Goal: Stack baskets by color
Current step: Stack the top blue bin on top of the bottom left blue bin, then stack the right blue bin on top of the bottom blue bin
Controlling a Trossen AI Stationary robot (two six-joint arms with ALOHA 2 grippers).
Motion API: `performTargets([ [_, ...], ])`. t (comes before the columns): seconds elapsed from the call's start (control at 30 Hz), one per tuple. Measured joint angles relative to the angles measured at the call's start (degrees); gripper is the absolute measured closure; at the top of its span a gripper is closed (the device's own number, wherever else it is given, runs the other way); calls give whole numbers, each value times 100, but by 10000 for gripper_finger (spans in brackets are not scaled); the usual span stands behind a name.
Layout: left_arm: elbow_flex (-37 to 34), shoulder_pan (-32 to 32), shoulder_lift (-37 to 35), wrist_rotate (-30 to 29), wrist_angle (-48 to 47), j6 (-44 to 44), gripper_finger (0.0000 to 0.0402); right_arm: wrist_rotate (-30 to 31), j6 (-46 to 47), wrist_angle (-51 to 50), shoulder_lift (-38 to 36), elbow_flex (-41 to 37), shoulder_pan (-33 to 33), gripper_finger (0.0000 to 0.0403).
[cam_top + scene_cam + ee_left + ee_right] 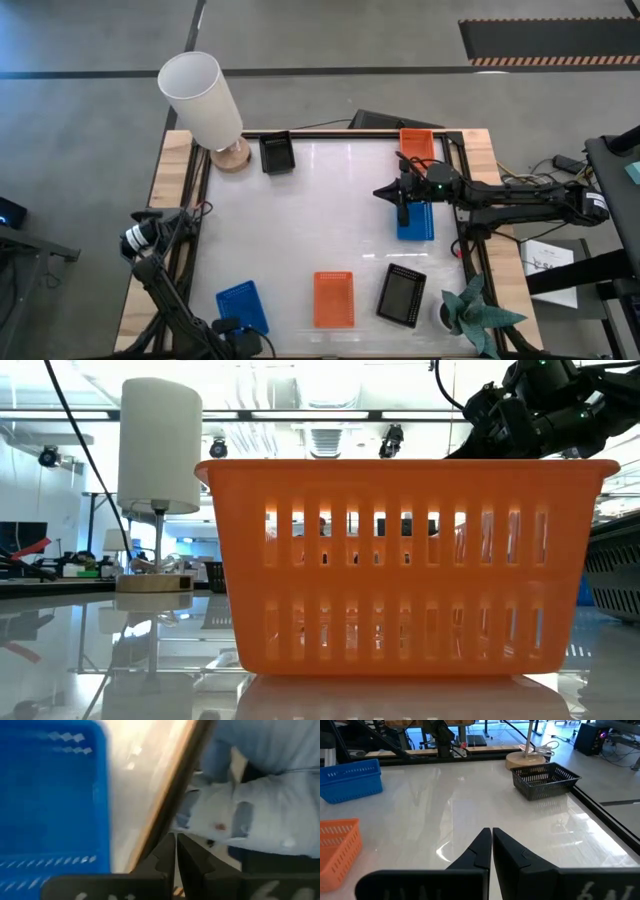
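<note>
Six baskets show on the white table. A black one (pixel 277 152) and an orange one (pixel 417 143) stand at the far side. A blue one (pixel 416 218) lies under my right arm. At the near side are a blue one (pixel 242 307), an orange one (pixel 334 299) and a black one (pixel 402 294). My left gripper (pixel 176 851) is shut on nothing, tipped steeply down over the table's near edge beside the near blue basket (pixel 50 795). My right gripper (pixel 491 842) is shut with nothing in it, held nearly level above the table by the right blue basket.
A white lamp (pixel 205 105) on a wooden foot stands at the far left corner, and a green plant (pixel 475 312) at the near right corner. A person's leg in jeans (pixel 260 795) is just beyond the near edge. The table's middle (pixel 330 215) is bare.
</note>
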Motion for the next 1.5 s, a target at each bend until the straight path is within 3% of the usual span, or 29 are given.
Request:
performTargets([
  [0.57,-32,-4,-14,455,-1630,-277,402,2,-44,-79,0,-2,0,394],
  [0.8,-28,-4,-311,520,-1693,-339,402,2,-44,-80,0,-1,0,394],
  [0.9,-39,-9,-494,143,-1659,-381,402,2,-44,-81,0,-2,0,394],
  [1.07,-263,73,-906,-1343,-1557,-325,402,2,-44,-80,0,0,0,394],
  [1.23,-987,349,-1451,-2373,-536,279,401,2,-44,-76,0,0,0,394],
  [1.37,-1997,773,-1942,-2792,1137,1516,401,2,-44,-74,0,0,0,394],
  [1.5,-3182,1369,-2439,-2820,3220,3132,401,2,-77,-55,0,0,0,394],
])
